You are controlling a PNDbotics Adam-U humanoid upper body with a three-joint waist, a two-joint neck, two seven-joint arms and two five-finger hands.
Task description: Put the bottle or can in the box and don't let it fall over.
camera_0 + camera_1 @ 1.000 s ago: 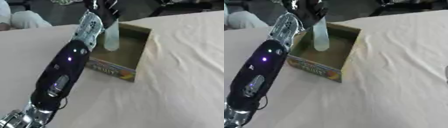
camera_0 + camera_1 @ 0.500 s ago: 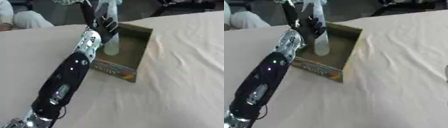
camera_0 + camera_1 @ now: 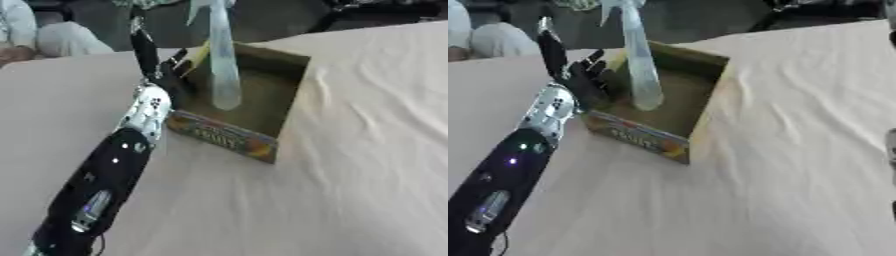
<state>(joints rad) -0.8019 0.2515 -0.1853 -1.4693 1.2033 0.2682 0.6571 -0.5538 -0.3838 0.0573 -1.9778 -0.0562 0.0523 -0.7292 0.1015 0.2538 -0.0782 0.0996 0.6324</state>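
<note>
Where legible, "FRUIT" on box (image 3: 229, 136)

A tall clear plastic bottle (image 3: 220, 65) stands upright inside the open brown cardboard box (image 3: 278, 102), toward its left wall. The box sits on the cream cloth-covered desk (image 3: 367, 165). The black left hand (image 3: 577, 75) is just left of the box.
</note>
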